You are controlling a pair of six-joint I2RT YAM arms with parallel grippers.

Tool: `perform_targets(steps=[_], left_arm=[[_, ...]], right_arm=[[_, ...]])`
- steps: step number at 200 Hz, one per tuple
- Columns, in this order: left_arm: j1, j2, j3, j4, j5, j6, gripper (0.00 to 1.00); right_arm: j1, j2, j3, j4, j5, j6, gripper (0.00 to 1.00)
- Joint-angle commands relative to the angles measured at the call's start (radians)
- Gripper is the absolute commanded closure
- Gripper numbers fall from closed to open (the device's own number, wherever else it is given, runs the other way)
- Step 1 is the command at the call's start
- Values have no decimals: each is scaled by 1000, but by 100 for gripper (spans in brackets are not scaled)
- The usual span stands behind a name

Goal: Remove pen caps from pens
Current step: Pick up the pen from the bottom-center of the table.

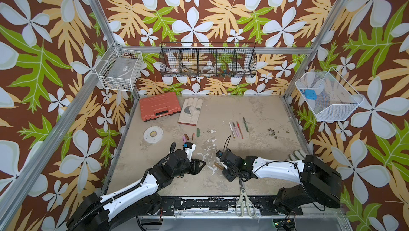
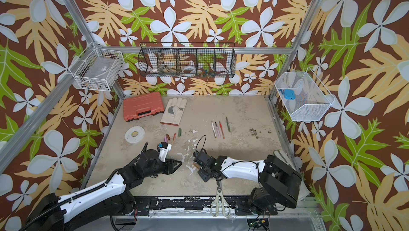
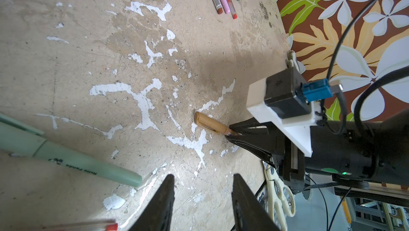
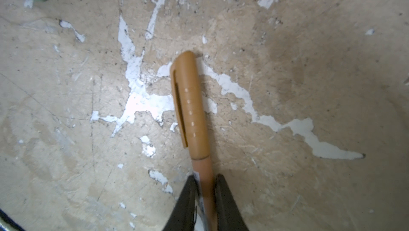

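Scuffed tabletop (image 4: 309, 63), right fingers (image 4: 188, 199) pinching gold pen (image 4: 199, 143) barrel, capped end pointing toward spread left fingers (image 3: 163, 199)

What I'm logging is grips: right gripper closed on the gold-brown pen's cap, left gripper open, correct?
No: the right wrist view shows the right gripper closed on the gold-brown pen at its barrel, the cap free. The left gripper is open.

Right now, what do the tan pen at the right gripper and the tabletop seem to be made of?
Tan pen: likely moulded plastic, smooth and matte; its cap has a one-piece clip and a soft sheen. Tabletop: probably a coated board; the beige layer is scuffed and flaked, baring white patches.
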Motion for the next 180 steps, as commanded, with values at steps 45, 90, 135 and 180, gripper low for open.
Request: perform_targets(steps=[45, 90, 135, 180], left_arm=[[-1, 18, 22, 34, -49, -6, 53], [2, 64, 101, 47, -98, 12, 46], [69, 93, 192, 143, -36, 14, 39], [224, 165, 236, 329, 106, -2, 38]], right_arm=[[4, -25, -15, -11, -19, 9, 93], [-7, -90, 48, -30, 31, 11, 94], [-117, -169, 146, -14, 13, -11, 93], [-287, -183, 218, 89, -162, -46, 94]])
